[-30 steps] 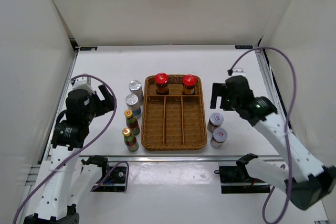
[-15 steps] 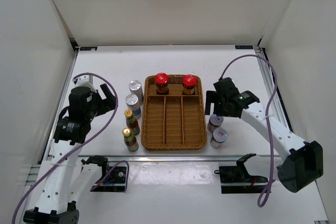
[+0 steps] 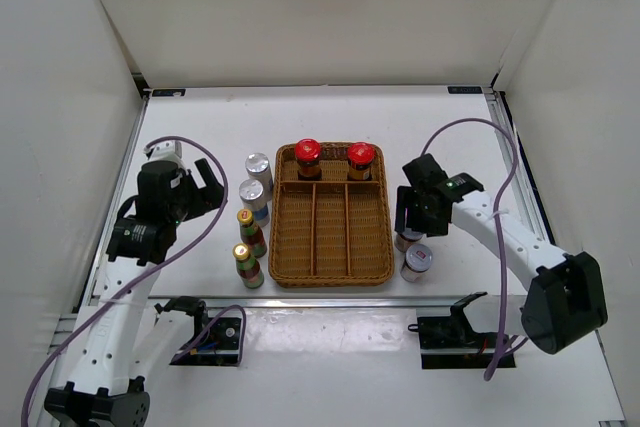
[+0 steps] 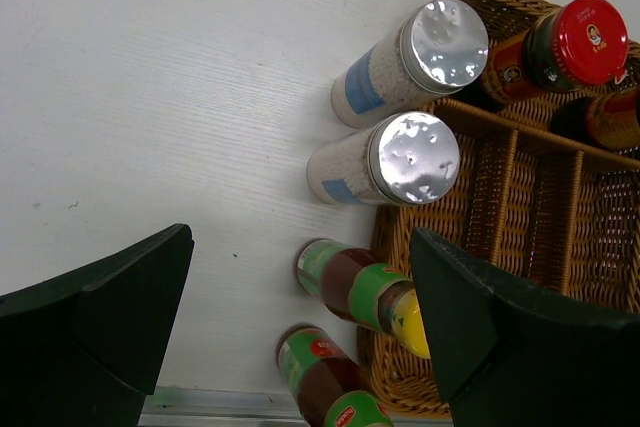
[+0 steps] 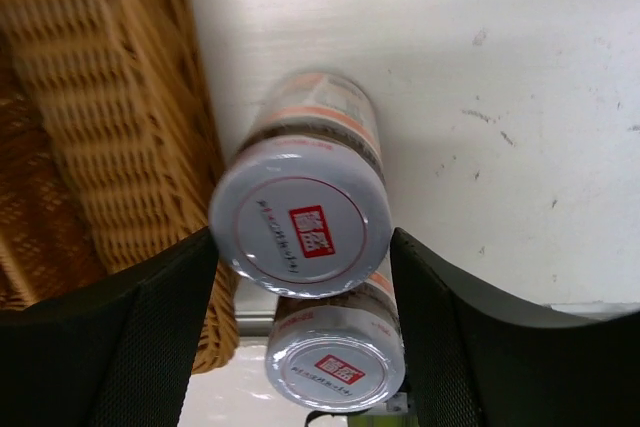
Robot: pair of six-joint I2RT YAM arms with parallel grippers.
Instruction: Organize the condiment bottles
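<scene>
1. The thing in hand is the far short glass jar with a silver lid and a red label [image 5: 300, 222]. It stands upright on the white desk [image 3: 200, 117], just beside the right outer wall of the brown wicker divided tray [image 3: 330, 278]. A second short jar of the same kind [image 5: 335, 367] stands just beside it, on the side nearer to me. I cannot tell if the two jars touch.
2. My right claw [image 5: 302, 247] is spread, with one dark finger on each side of this jar's lid. I cannot tell if the pads touch it. I judge that the jar is not pinched yet.
3. So I judge the step to be the start of the grasp on this jar, in order to put it into the tray.
4. The next move calls for pressing the fingers together on the jar. Then I should lift it straight up, so that it does not knock its neighbour or catch the wicker wall.
5. In the tray, two dark bottles with red caps [image 3: 307, 153] stand in the far cross compartment. I see no bottle in the three long compartments.
6. Along the tray's left wall, two tall white-blue bottles with silver caps [image 4: 415, 157] and two slim dark bottles with yellow caps [image 4: 365, 294] wait on the desk.
7. My left claw [image 4: 300, 237] is spread above them and holds nothing.
</scene>
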